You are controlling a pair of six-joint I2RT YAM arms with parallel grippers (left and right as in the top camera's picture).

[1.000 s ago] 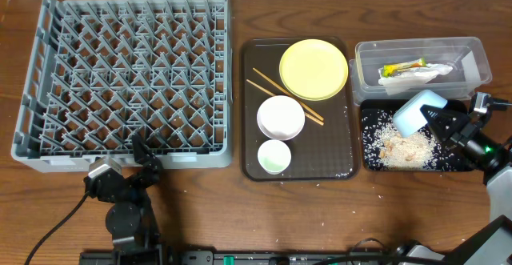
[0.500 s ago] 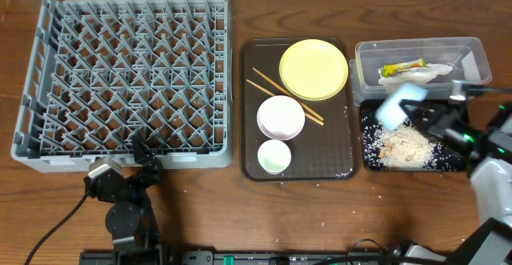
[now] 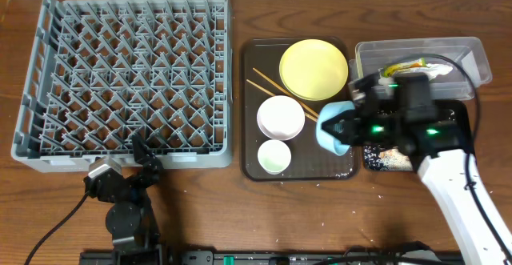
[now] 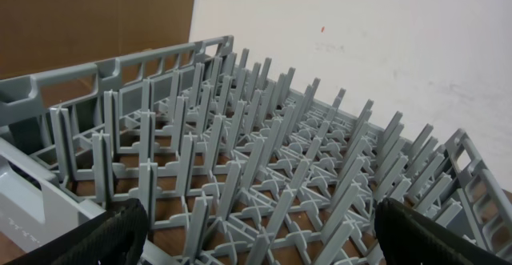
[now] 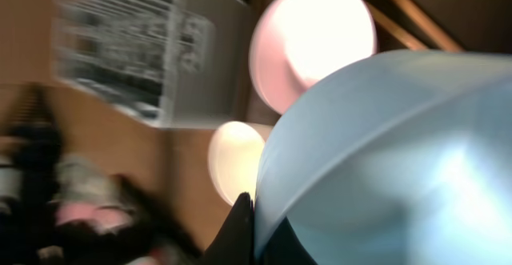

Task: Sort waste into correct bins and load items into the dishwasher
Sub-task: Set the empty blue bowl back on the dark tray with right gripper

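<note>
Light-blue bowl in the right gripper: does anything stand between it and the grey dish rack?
Yes. The white bowl and small cup on the brown tray lie between the light-blue bowl and the dish rack. They sit low, so a raised carry would likely clear them.

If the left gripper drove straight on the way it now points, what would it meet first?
The large square grey plastic dish rack: the open left gripper faces its near wall, with upright pegs beyond. Whether it would strike the rim or pass over to the pegs is unclear.
</note>
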